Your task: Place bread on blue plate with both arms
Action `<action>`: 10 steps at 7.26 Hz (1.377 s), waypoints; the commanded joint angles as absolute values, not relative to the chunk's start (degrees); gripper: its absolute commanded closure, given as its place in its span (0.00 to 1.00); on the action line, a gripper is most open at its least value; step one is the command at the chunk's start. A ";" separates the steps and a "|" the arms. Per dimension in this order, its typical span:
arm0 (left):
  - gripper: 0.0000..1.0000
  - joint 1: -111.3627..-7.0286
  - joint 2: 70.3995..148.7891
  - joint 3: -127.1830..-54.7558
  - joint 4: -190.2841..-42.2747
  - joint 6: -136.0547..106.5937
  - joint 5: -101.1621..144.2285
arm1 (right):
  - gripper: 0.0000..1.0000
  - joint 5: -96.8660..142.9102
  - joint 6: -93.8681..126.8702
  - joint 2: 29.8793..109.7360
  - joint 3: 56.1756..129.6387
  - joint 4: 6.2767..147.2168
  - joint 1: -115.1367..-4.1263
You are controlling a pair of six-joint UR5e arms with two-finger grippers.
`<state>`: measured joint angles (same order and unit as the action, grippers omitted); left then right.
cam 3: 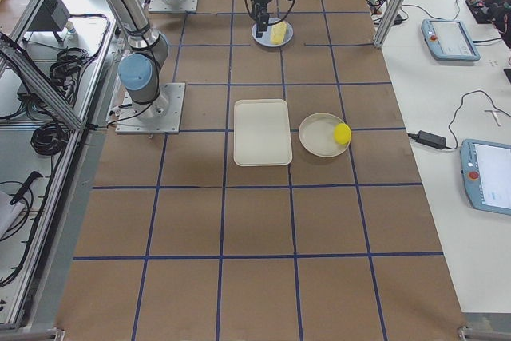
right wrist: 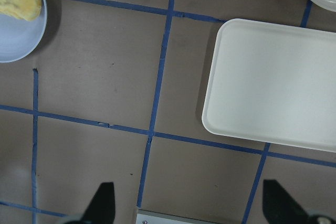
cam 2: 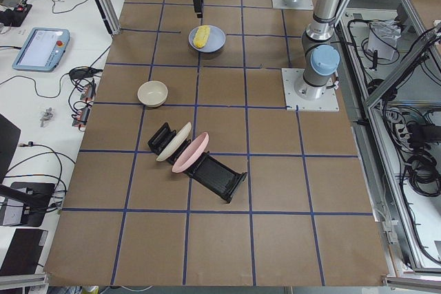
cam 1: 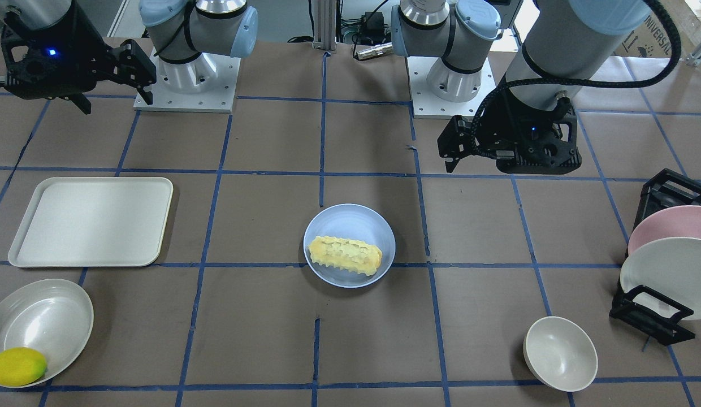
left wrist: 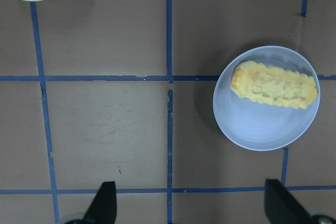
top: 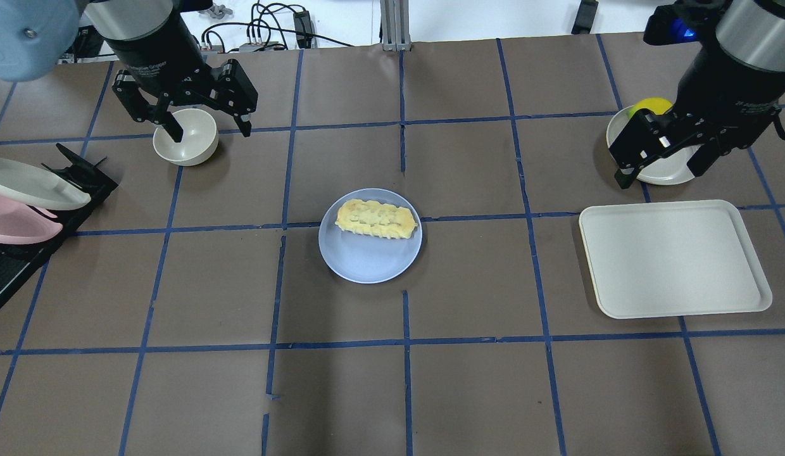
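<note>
1. Pale-yellow bread [cam 1: 345, 255] lies flat on the blue plate [cam 1: 350, 223] at the middle of the table, on the half of the plate that is far from the robot; its ridged edges sit inside the rim
2. Left gripper [top: 210, 130] hangs high above the table on the robot's left, well apart from the plate, its jaws spread wide and holding nothing; its wrist camera looks down on the plate and bread, with both black fingertips [left wrist: 104, 203] at the bottom of the view
3. Right gripper [top: 658, 174] hangs high on the robot's right, also well apart from the plate, jaws spread and empty
4. White rectangular tray [top: 674, 259] lies on the right side, with nothing on it
5. Just beyond the tray, at the far right, a shallow white dish [cam 1: 45, 322] holds a yellow lemon [cam 1: 17, 366] against its rim
6. Small cream bowl [cam 1: 559, 353] stands upright at the far left
7. On the left edge, a black dish rack [cam 1: 653, 316] holds a pink plate [cam 1: 667, 223] and a white plate [cam 1: 667, 271] on edge, side by side
</note>
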<state>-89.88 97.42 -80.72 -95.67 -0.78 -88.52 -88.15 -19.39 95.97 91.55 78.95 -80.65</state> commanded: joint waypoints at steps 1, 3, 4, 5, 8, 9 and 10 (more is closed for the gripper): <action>0.00 -89.91 97.47 -80.68 -95.36 -0.79 -88.33 | 0.00 -87.72 -18.90 95.11 90.01 79.27 -80.68; 0.00 -89.91 97.56 -80.60 -95.27 -0.79 -88.33 | 0.00 -87.98 -18.20 89.93 83.44 78.06 -81.56; 0.00 -89.91 97.56 -80.68 -95.19 -0.79 -88.33 | 0.00 -87.89 -17.58 90.00 83.58 77.26 -83.30; 0.00 -89.83 97.65 -80.68 -95.10 -0.79 -88.33 | 0.00 -87.98 -17.67 90.09 84.89 76.99 -87.15; 0.00 -89.82 97.73 -80.51 -95.01 -0.88 -88.24 | 0.00 -88.51 -17.58 90.00 86.57 77.17 -90.00; 0.00 -89.82 97.73 -80.51 -95.01 -0.88 -88.24 | 0.00 -88.68 -17.67 90.00 87.36 77.17 -89.74; 0.00 -89.82 97.73 -80.51 -95.01 -0.88 -88.24 | 0.00 -88.86 -17.67 90.09 87.71 77.08 -89.48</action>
<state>-89.82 97.73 -80.52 -95.02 -0.88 -88.24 -88.67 -17.65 90.02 87.14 77.15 -89.70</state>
